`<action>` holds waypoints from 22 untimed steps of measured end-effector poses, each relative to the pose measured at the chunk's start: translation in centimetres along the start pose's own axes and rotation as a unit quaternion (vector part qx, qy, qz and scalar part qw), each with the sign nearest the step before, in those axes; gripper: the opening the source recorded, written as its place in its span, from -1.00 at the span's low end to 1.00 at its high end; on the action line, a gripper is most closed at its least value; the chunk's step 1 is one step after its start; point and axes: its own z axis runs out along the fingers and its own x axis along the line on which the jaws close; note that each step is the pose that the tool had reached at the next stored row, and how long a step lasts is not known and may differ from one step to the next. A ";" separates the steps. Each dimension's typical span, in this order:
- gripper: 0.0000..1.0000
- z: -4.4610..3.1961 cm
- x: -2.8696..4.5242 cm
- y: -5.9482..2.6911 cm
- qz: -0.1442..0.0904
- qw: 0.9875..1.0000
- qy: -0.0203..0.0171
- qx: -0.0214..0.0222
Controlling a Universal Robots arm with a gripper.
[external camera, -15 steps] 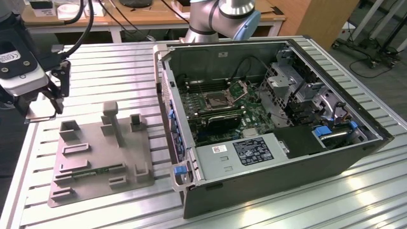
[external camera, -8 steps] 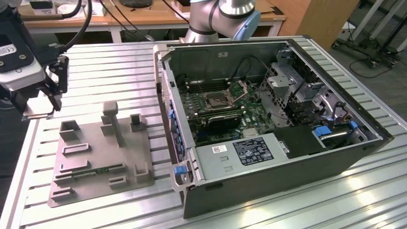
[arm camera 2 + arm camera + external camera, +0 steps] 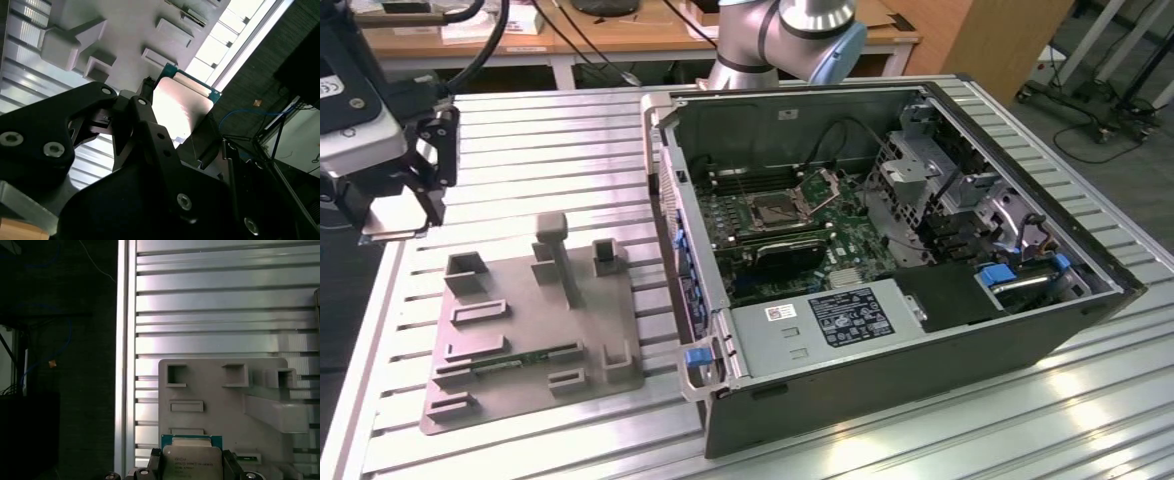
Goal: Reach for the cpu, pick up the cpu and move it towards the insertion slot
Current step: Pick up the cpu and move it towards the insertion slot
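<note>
Cpu (image 3: 192,462) in jaws above table (image 3: 560,130)

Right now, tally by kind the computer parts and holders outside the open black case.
Silvery square cpu chip with green rim: 1
Narrow green memory stick: 1
Grey plastic holder tray: 1
Total: 3

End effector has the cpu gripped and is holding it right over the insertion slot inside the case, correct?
No. The end effector grips the cpu, but the exterior view shows it outside the case, above the table near the grey fixture, away from the insertion slot.
</note>
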 end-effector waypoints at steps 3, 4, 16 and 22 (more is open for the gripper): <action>0.09 -0.39 0.01 0.02 0.000 1.000 0.000 0.000; 0.09 -0.52 0.01 0.02 0.000 1.000 0.000 0.000; 0.09 -2.07 0.02 0.10 0.000 1.000 0.000 0.000; 0.09 -2.73 0.03 0.13 0.000 1.000 0.000 0.000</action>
